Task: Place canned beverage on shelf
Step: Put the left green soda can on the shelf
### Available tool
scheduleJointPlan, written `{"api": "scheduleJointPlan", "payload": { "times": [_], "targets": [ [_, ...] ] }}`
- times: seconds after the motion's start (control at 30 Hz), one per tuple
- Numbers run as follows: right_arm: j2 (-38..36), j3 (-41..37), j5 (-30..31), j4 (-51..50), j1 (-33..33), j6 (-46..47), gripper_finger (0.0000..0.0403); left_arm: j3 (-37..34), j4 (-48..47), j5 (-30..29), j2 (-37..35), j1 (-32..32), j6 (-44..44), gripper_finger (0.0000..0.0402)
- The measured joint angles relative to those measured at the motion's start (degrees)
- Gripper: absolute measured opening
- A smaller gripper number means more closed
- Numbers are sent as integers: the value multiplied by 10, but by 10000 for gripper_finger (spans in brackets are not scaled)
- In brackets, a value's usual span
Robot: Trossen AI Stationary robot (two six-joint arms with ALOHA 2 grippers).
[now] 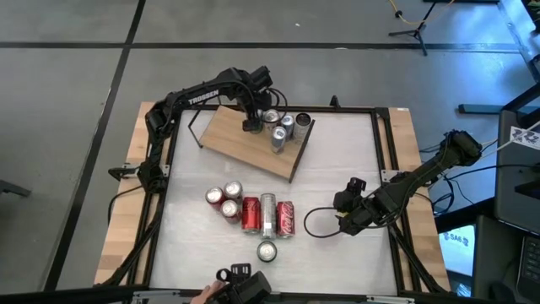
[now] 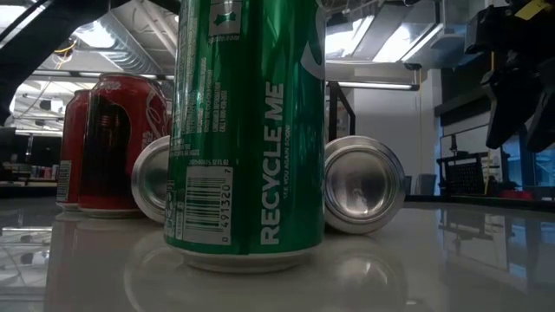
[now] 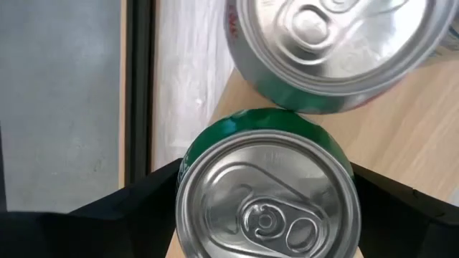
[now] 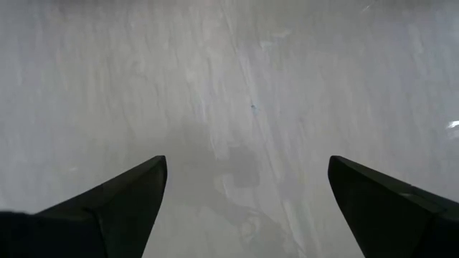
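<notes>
Left gripper (image 1: 251, 125) over the shelf (image 1: 240, 139), its fingers either side of a green can (image 3: 267, 197) standing upright there.
Shelf sits upper centre of the high view, four cans (image 1: 285, 127) beside; right gripper (image 1: 344, 211) waits spread wide, lower right.

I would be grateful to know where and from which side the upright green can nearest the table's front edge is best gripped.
Grip the green can across its round side wall, about mid-height, coming down from above. It stands upright and apart from the lying red cans behind it, so fingers likely fit either side. The right gripper hovers open over bare tabletop nearby.
</notes>
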Motion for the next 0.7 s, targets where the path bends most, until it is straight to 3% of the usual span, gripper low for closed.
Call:
{"api": "scheduleJointPlan", "payload": {
  "times": [0.53,0.7],
  "targets": [
    [0,0,0,0,0,0,381,0,0,0,0,0,0,329],
    [0,0,0,0,0,0,381,1,1,0,-1,0,1,362]
  ]
}}
